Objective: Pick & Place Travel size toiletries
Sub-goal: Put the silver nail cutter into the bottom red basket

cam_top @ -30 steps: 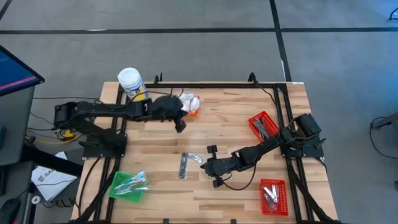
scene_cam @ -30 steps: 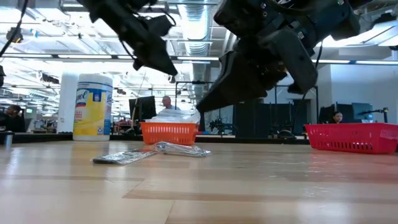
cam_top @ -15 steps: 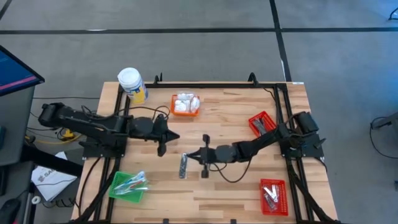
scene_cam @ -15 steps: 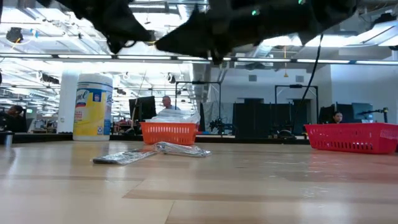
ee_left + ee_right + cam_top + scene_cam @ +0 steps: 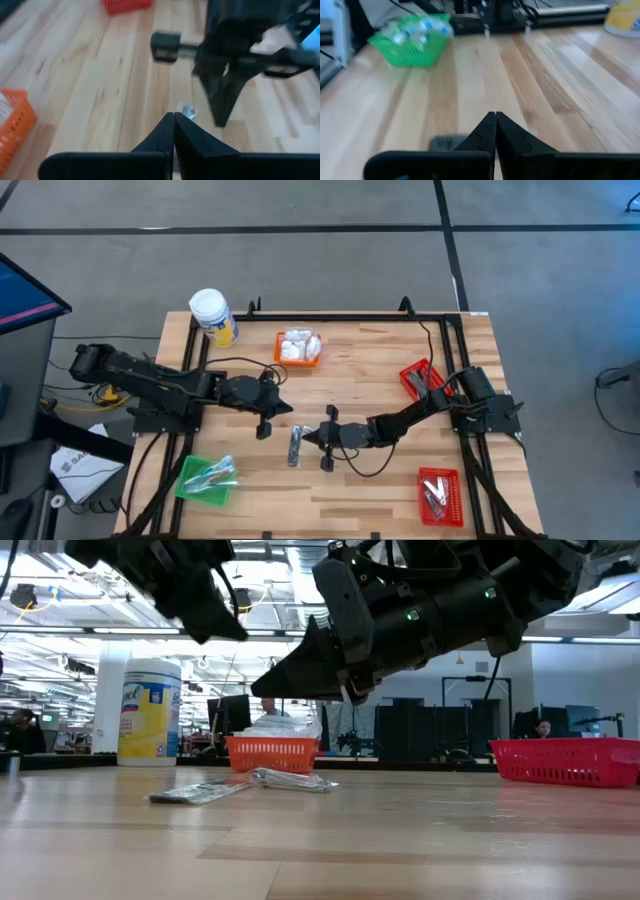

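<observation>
From above, mid-counter (image 5: 380, 360), the two silvery sachets (image 5: 297, 444) lie between both arms. The left end effector (image 5: 272, 412) hovers just left of them, pinched closed and empty; the right end effector (image 5: 312, 436) sits right beside them, also closed, holding nothing. At counter level the sachets (image 5: 240, 785) lie flat, with both arms up in the air above them. Left wrist: closed fingers (image 5: 165, 135) aimed at the right arm. Right wrist: closed fingers (image 5: 492, 132), green basket (image 5: 412, 42) beyond.
</observation>
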Controlling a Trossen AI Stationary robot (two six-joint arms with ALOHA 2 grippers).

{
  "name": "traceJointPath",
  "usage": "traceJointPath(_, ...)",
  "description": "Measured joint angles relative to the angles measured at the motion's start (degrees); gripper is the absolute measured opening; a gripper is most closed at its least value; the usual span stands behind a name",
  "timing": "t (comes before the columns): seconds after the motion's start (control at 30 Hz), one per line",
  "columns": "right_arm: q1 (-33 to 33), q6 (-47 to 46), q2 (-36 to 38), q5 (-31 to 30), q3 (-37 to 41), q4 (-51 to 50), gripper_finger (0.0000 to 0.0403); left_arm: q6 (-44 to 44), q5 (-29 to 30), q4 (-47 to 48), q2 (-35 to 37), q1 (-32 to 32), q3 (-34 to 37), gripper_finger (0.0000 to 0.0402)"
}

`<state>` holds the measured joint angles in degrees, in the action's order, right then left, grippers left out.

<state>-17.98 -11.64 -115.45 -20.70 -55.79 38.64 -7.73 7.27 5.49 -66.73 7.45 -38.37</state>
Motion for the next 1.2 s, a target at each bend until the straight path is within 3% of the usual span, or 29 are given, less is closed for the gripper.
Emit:
traceJointPath(0.2, -0.79, -0.21, 0.34, -1.41, -0.09, 3.00, 0.0000, 0.88, -5.40, -0.23, -4.27, -1.50, 0.00, 0.0001)
traceJointPath(0.4, -3.88, -1.88, 0.34, -12.68, -0.07, 2.68, 0.0000, 2.97, -6.14, -0.31, -6.66, -1.50, 0.00, 0.0002)
traceJointPath(0.7, -3.94, 2.97, 0.34, -12.05, -0.07, 6.06, 0.0000, 8.29, -6.10, -1.12, -7.43, -1.41, -0.07, 0.0019)
traceJointPath(0.9, -3.65, 4.76, 0.34, -11.94, -0.07, 6.26, 0.0004, 14.91, -6.10, -7.07, -11.92, -1.43, -0.04, 0.0080)
traceJointPath(1.2, -5.95, 6.27, 0.32, -12.64, -0.05, 7.56, 0.0063, 16.04, -5.98, -11.89, -21.46, -3.36, -0.04, 0.0176)
